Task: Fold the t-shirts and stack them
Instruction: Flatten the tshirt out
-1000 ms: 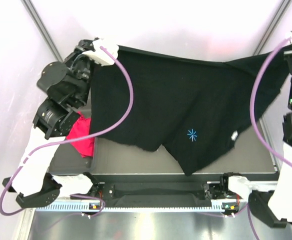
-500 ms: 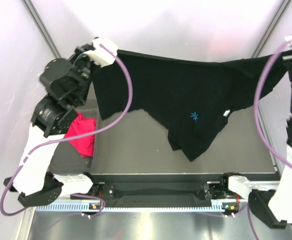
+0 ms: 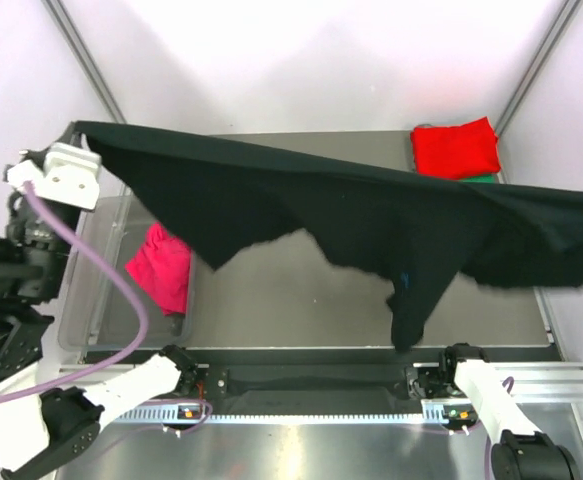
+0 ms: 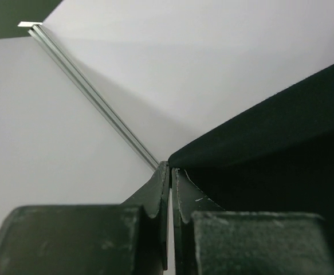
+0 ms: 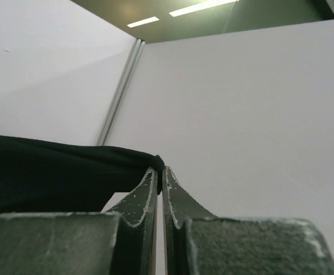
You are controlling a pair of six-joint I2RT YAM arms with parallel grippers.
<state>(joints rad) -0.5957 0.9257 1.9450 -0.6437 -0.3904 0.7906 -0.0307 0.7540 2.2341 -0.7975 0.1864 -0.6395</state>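
The right pincer [image 5: 160,172] is cut off from the top view, past the right edge. It is seen only in its own wrist view, its jaws pressed narrow on a rolled edge of the black shirt [image 3: 351,215]. The left pincer [image 4: 170,172] is seen in the top view at the shirt's far-left corner. In its wrist view it is seen clamped on that corner, the jaws almost closed. Little besides wall and cloth is shown in either wrist view.

The black shirt is held stretched in the air above the tabletop [image 3: 291,290], from the far left to beyond the right edge, where its end is cut off. Its upper edge is drawn taut. Its lower edge is hung in ragged points, the longest drooped near the front of the tabletop.

A red shirt [image 3: 456,148] is seen folded at the far right corner. A green shirt [image 3: 484,180] is shown only as a sliver at its near edge, the rest hidden by black cloth. A magenta shirt [image 3: 161,270] is seen crumpled in a clear bin [image 3: 96,300] at the left, its top overlapped by the black one.
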